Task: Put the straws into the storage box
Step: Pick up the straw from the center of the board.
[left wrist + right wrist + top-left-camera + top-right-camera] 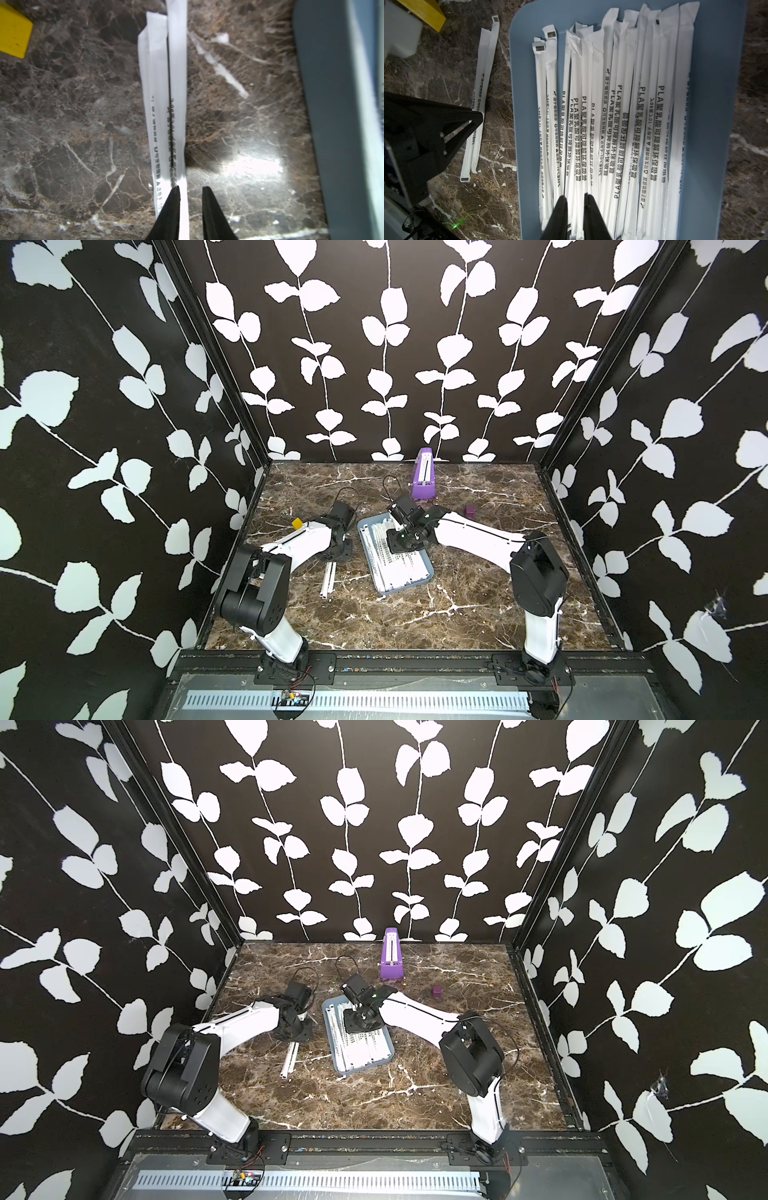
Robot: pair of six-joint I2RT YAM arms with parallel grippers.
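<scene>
Marble desk holds two straws near storage box; left claw, jaws slightly parted, straddles one, right claw likewise above box, so best centre, pinch squarely, lift level.

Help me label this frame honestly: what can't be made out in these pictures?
Left pincer: hidden under its wrist in both top views; left wrist view leaves unclear whether it grips the straw.
Straws in the box: overlapping, partly under the right arm in top views; uncountable.
Right pincer: right wrist view doesn't show whether it holds anything.
Yellow block: cut by the left wrist view's edge.
</scene>
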